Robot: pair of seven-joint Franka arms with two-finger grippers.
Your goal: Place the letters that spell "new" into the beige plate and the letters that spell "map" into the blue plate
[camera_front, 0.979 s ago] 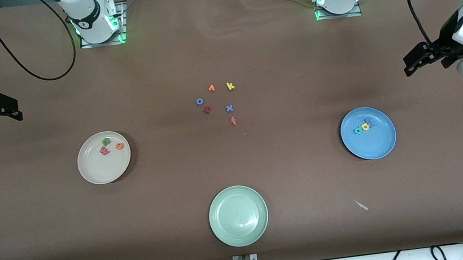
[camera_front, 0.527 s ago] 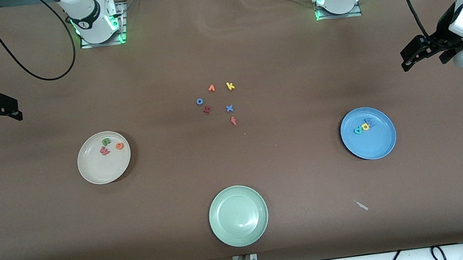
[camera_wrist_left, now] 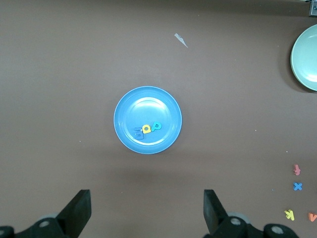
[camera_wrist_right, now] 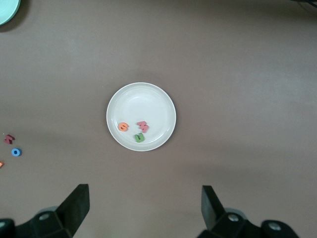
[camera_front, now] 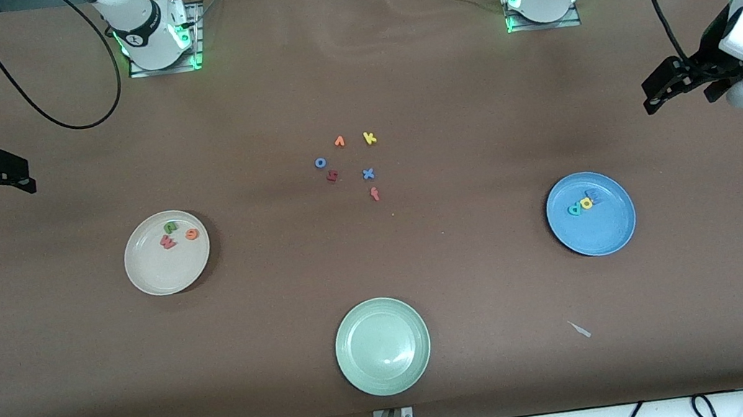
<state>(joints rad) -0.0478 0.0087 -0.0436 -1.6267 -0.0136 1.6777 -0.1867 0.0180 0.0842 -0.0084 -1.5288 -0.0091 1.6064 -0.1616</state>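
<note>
Beige plate (camera_front: 166, 252), toward the right arm's end of the desk (camera_front: 441, 82), holds green n (camera_front: 170, 227), orange e (camera_front: 192, 234) and salmon-red w (camera_front: 167, 241), all lying flat and close together. Blue plate (camera_front: 590, 213), toward the left arm's end, holds teal p (camera_front: 573, 210), yellow a (camera_front: 586, 203) and blue m (camera_front: 595, 196), touching in a row. Pale green plate (camera_front: 382, 346), nearest the front camera, has nothing in it. Six leftover letters (camera_front: 349, 165) sit loose mid-desk, between the plates. Left claw (camera_front: 662, 93) is up over bare desk at its own end, fingers apart, holding nothing. Right claw (camera_front: 9, 172) same at its end, fingers apart, nothing held.
</note>
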